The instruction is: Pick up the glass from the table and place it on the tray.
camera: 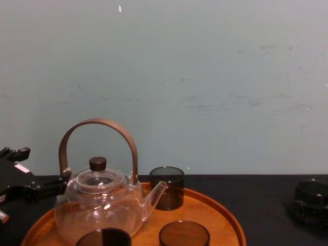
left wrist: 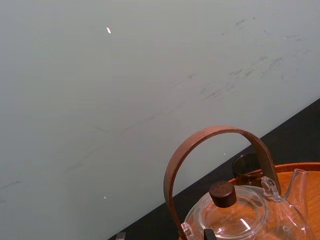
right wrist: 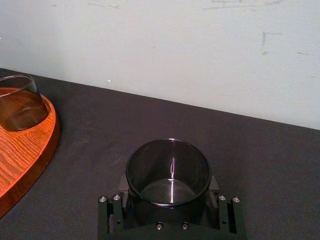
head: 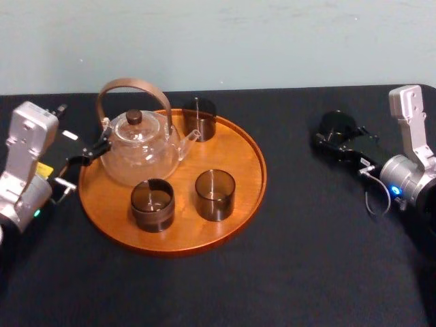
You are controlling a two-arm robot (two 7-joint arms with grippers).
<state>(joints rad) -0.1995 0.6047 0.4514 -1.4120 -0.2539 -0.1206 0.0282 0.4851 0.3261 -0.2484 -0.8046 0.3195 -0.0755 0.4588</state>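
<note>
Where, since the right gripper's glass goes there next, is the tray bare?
The tray's right side is bare, between the back glass, the front-right glass and the rim. Its left is crowded: teapot, front-left glass, left gripper alongside. The right gripper grips the fourth glass, right of the tray.

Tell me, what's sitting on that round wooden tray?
A glass teapot and three smoky glasses stand on the tray: one behind the spout, two in front. The dark glasses let the wood show through them.
</note>
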